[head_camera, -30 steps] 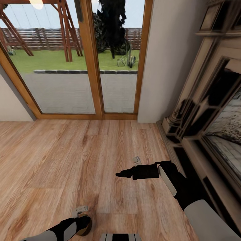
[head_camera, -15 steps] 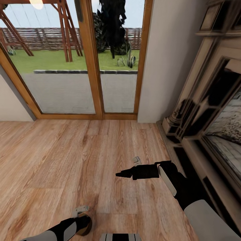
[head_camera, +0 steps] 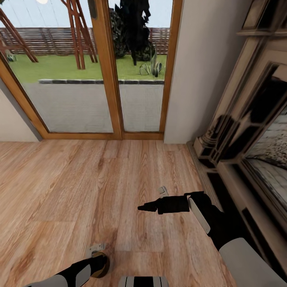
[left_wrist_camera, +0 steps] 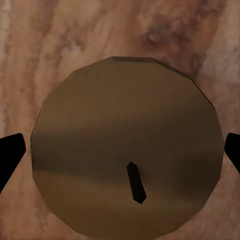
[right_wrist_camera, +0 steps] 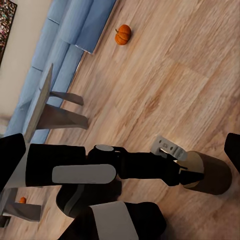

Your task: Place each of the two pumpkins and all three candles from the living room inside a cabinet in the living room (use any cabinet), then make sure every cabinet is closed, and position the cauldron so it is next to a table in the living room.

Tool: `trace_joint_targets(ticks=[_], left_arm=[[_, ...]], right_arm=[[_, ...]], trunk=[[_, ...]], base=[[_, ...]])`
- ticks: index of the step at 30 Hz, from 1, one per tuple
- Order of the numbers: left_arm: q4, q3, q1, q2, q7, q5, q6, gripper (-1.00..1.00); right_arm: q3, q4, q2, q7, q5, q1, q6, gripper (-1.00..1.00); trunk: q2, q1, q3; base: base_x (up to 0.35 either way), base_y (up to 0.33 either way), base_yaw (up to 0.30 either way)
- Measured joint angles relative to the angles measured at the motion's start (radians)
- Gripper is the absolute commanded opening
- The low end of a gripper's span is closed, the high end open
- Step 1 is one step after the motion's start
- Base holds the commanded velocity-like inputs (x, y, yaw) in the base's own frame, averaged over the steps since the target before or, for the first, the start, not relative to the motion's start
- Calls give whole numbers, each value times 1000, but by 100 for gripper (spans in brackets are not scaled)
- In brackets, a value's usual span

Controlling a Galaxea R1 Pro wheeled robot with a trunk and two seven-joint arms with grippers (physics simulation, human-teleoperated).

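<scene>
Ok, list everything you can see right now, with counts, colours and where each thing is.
candle: one, brown with a dark wick, between the left gripper's fingers above the floor
pumpkin: one, orange, on the floor beside the sofa
small orange thing: one, near the table's far end, too small to identify
table: one, pale, slanted legs, in front of the sofa
sofa: one, blue
glass doors: two panes, orange-brown wood frame, straight ahead
fireplace: one, beige and black, on the right
floor: light wood planks
left gripper: black, shut on the candle
right gripper: black, open, empty
</scene>
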Motion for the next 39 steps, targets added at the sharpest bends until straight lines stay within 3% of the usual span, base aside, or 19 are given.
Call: trace_joint_targets(ticks=[10, 11, 39], left_arm=[[0, 0, 0, 0, 0, 0, -1, 100], [0, 0, 0, 0, 0, 1, -1, -100], [-4, -3, -1, -2, 1, -5, 8, -100]], right_arm=[[0, 0, 0, 0, 0, 0, 0, 100], [0, 0, 0, 0, 0, 0, 0, 100], [0, 0, 0, 0, 0, 0, 0, 100]], trunk=[[0, 0, 0], [0, 0, 0], [0, 0, 0]], base=[[0, 0, 0], [0, 0, 0], [0, 0, 0]])
